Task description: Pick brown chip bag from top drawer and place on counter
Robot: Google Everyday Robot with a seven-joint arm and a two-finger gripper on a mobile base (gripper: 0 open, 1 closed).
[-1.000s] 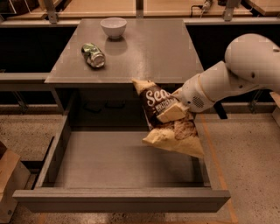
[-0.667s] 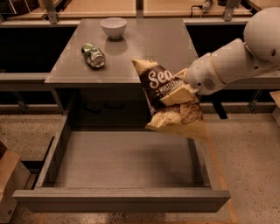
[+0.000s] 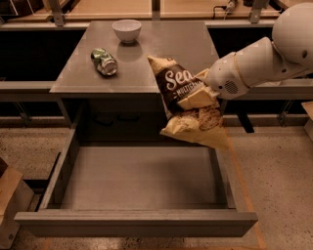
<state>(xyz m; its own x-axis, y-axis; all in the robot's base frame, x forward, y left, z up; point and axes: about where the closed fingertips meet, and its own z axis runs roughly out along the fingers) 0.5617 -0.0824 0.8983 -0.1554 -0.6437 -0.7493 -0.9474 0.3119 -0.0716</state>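
Observation:
My gripper [image 3: 201, 93] is shut on the brown chip bag [image 3: 183, 97], a dark brown bag with tan ends and white "Sea" lettering. The bag hangs tilted in the air above the back right part of the open top drawer [image 3: 134, 178], at the front right edge of the counter [image 3: 161, 49]. The drawer is pulled out wide and its flat grey bottom is bare. My white arm [image 3: 264, 58] reaches in from the right.
A crushed green can [image 3: 104, 61] lies on the counter's left side. A white bowl [image 3: 126, 30] stands at the counter's back. Light wooden surfaces [image 3: 122, 7] run behind. A cardboard box [image 3: 12, 200] stands on the floor at the lower left.
My gripper has lifted the chip bag up out of the drawer and carried it back toward the counter's front edge.

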